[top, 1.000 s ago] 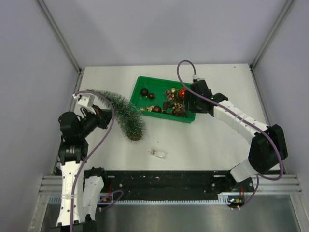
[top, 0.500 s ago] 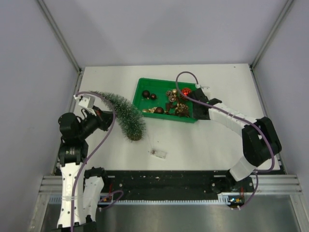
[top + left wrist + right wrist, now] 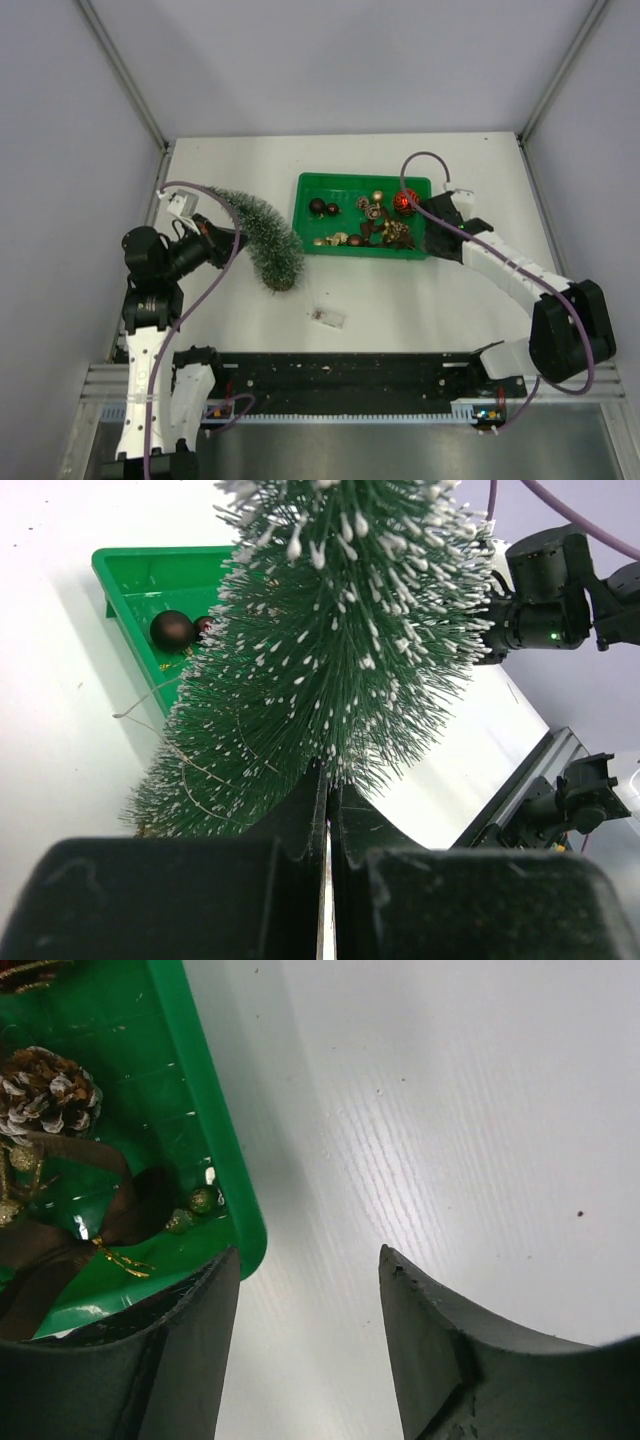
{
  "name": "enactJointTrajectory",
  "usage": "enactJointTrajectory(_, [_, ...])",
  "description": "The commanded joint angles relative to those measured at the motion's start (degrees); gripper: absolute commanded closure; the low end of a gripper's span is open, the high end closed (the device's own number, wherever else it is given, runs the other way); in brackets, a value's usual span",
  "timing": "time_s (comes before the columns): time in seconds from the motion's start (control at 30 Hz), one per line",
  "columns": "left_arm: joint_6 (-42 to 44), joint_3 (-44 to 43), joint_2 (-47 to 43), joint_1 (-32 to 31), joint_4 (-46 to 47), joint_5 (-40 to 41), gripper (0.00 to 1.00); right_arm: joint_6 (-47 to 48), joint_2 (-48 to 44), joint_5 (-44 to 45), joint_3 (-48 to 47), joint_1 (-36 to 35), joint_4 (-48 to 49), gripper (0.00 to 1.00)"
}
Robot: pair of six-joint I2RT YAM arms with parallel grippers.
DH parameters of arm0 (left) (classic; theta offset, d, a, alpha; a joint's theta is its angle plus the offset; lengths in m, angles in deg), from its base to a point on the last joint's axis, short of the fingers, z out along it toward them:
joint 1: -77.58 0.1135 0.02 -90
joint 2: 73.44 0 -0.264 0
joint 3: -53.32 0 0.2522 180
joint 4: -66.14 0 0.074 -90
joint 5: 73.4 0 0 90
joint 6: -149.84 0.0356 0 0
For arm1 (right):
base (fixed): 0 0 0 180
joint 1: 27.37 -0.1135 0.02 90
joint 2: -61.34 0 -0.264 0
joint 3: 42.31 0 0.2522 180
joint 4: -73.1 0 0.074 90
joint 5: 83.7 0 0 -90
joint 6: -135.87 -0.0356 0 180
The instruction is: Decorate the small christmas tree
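Small christmas tree [image 3: 265, 235] is pinched by its bristles in the closed left claw [image 3: 327, 775]; looks light and springy, so a stem grip is advised. Right claw [image 3: 305, 1255] is open.

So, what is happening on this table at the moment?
The left gripper is shut on the small christmas tree, holding it tilted left of the green tray. The right gripper stands open at the tray's right end, one finger over the inside, one over the table. The ornaments lie in the tray.
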Motion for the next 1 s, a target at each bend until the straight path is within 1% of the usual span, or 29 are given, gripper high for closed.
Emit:
enactJointTrajectory(0.0, [-2.0,-1.0,-1.0,0.1,2.0,-2.4,1.00,-1.7,-6.5,4.1,-3.1,0.6,-3.0,0.39])
enactJointTrajectory(0.07, [-3.0,-1.0,-1.0,0.1,2.4,-2.8,1.00,-0.6,-8.5,3.3,-7.0,0.5,-2.3,0.34])
enactJointTrajectory(0.17, [-4.8,-0.9,-1.4,0.1,4.0,-2.8,1.00,3.2,-8.0,-3.9,-13.1,0.3,2.4,0.30])
enactJointTrajectory(0.23, [-5.9,-0.6,-1.4,0.1,5.2,-2.7,1.00,5.4,-3.6,-8.6,-17.6,-1.6,4.8,0.29])
enactJointTrajectory(0.4, [-8.2,-0.6,-0.9,0.1,7.1,-2.6,1.00,12.4,12.9,-15.1,-31.1,-8.8,8.5,0.24])
enactJointTrajectory(0.5, [-10.3,-0.7,-0.6,0.1,8.7,-2.8,1.00,15.3,21.7,-19.0,-36.7,-10.6,11.0,0.22])
enactJointTrajectory(0.6, [-10.2,-0.5,-0.8,0.1,8.4,-2.7,1.00,17.8,28.8,-23.5,-40.8,-11.4,14.1,0.21])
enactJointTrajectory(0.67, [-8.7,-0.3,-1.0,0.1,6.4,-2.5,1.00,18.9,32.7,-26.0,-43.4,-11.6,15.4,0.21])
enactJointTrajectory(0.77, [-5.5,0.2,-1.7,0.1,3.0,-2.2,1.00,20.2,37.4,-27.1,-46.6,-12.0,17.0,0.21])
enactJointTrajectory(0.97, [-2.0,1.2,-3.5,0.1,-1.5,-1.6,1.00,20.4,44.2,-29.5,-51.8,-12.3,19.6,0.21])
